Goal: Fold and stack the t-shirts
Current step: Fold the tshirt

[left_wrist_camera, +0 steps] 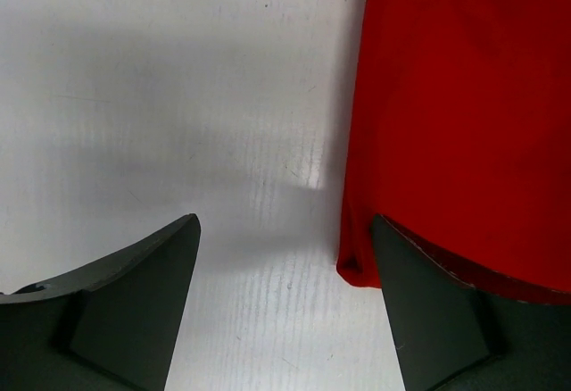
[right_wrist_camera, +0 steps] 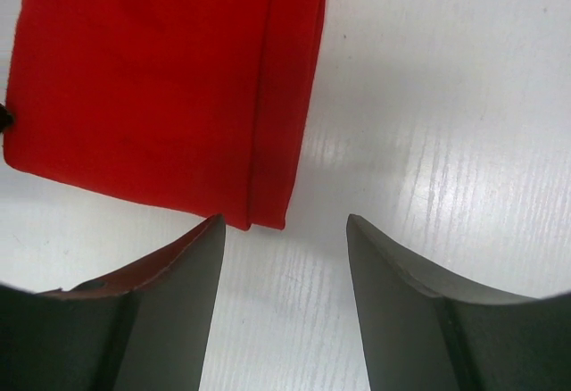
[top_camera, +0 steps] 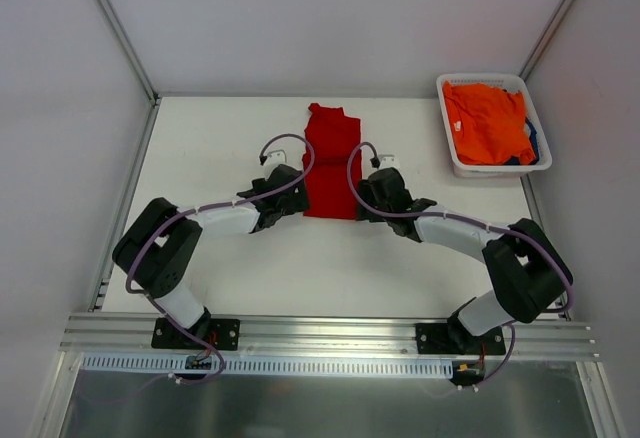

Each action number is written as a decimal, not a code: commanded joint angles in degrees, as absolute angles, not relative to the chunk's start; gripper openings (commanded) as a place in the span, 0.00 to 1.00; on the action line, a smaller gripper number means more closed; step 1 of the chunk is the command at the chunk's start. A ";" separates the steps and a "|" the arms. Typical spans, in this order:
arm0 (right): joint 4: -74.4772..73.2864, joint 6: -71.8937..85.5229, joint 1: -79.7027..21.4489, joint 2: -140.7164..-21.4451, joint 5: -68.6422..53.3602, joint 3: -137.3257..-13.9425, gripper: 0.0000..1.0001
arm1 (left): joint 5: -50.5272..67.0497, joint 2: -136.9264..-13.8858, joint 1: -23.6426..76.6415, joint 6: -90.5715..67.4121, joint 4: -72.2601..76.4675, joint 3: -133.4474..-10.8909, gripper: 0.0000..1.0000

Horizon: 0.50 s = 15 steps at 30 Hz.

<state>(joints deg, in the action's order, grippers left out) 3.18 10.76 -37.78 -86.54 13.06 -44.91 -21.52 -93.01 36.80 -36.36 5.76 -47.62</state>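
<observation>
Currently left gripper (left_wrist_camera: 284, 230) and right gripper (right_wrist_camera: 284, 221) flank bright red cloth t-shirt's (top_camera: 332, 163) near corners, jaws spread, empty; likely poised to pinch hem for folding.

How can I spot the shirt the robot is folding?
Look at the middle of the white table. Between the left gripper and the right gripper lies the red t-shirt, folded into a long narrow strip. It is the only shirt out on the table; the orange t-shirt sits in the white basket at the far right.
</observation>
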 commanded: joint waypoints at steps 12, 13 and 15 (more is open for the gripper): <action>10.11 14.68 -39.20 -92.46 10.90 -45.44 0.60 | -21.18 -97.29 39.55 -40.17 8.96 -47.90 0.76; 10.28 14.68 -39.29 -92.72 10.90 -45.44 0.60 | -21.27 -97.90 39.90 -40.34 8.96 -48.07 0.75; 10.81 14.68 -39.37 -93.60 10.64 -45.53 0.59 | -21.44 -98.52 40.08 -40.34 9.23 -48.77 0.75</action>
